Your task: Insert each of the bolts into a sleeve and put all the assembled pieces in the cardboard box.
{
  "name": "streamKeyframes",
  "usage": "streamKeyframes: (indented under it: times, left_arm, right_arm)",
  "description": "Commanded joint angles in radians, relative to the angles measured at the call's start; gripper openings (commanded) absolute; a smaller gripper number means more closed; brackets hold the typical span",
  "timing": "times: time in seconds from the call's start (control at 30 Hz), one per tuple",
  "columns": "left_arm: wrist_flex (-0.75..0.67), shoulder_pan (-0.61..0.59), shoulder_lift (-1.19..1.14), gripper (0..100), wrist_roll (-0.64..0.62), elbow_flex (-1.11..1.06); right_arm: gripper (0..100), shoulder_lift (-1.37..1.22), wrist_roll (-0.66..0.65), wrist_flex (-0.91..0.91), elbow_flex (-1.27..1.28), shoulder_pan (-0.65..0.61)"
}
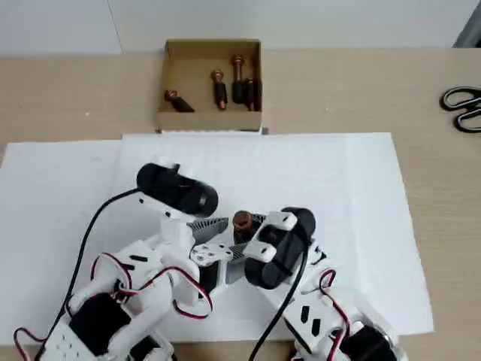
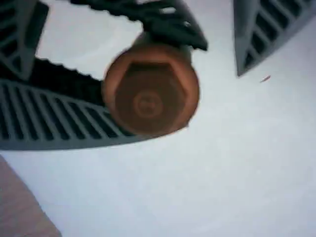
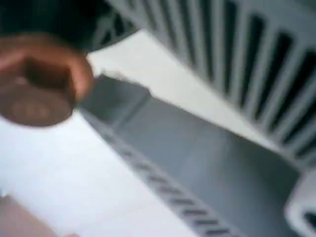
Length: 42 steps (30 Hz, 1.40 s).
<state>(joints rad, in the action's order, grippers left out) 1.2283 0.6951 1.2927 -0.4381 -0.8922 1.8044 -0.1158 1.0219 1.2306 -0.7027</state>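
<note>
A copper bolt [image 1: 242, 220] stands head up over the white paper, between the two arms at the front. Its hexagonal head [image 2: 148, 89] faces the left wrist camera, and its shank is hidden. My right gripper [image 1: 245, 230] is shut on the bolt, its dark ribbed fingers [image 2: 163, 22] pressing from both sides. My left gripper [image 1: 222, 237] is open around them: one grey finger [image 2: 49, 118] lies beside the bolt and the other [image 2: 266, 29] stands well off. The bolt [image 3: 34, 94] also appears in the right wrist view next to the grey fingers [image 3: 237, 54].
The cardboard box [image 1: 161, 83] sits at the back of the table with several dark sleeves holding copper bolts [image 1: 219, 89] inside. A large white paper sheet [image 1: 361, 226] covers the work area. Scissors [image 1: 462, 109] lie at the far right edge.
</note>
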Motion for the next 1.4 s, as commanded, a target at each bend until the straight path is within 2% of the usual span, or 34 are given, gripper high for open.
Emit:
streamKeyframes:
  times: [0.0,0.1,0.43,0.5,0.6,0.63,0.67,0.8,0.87,1.03,1.17,1.37]
  left_arm:
    - [0.02,0.012,0.002,26,0.011,0.047]
    - [0.02,-0.012,0.002,26,0.012,0.068]
    - [0.014,-0.245,0.0,26,0.107,0.197]
    - [0.018,-0.281,0.0,20,0.112,0.194]
    - [0.034,-0.33,0.0,2,0.12,0.179]
    - [0.035,-0.35,0.0,0,0.12,0.166]
    - [0.038,-0.374,0.0,2,0.12,0.147]
    - [0.048,-0.494,0.0,1,0.124,0.028]
    - [0.02,-0.548,0.0,1,0.169,-0.051]
    - [-0.196,-0.651,0.0,1,0.267,-0.3]
    - [-0.313,-0.66,0.0,1,0.29,-0.42]
    - [-0.339,-0.664,0.0,1,0.292,-0.506]
  right_arm:
    - [0.2,0.005,-0.006,-0.027,-0.029,0.016]
    - [0.2,0.005,-0.006,-0.027,-0.029,0.016]
    - [0.2,0.005,-0.006,-0.025,-0.028,0.016]
    - [0.2,0.005,-0.006,-0.025,-0.028,0.016]
    - [0.2,0.005,-0.006,-0.025,-0.028,0.016]
    - [0.2,0.005,-0.006,-0.025,-0.028,0.016]
    - [0.2,0.007,-0.006,-0.025,-0.028,0.018]
    - [0.2,0.007,-0.006,-0.025,-0.028,0.018]
    - [0.2,0.007,-0.006,-0.025,-0.028,0.019]
    - [0.2,0.007,-0.002,-0.025,-0.028,0.102]
    - [0.2,0.007,0.0,-0.025,-0.028,0.211]
    - [0.2,0.002,0.043,-0.025,-0.028,0.346]
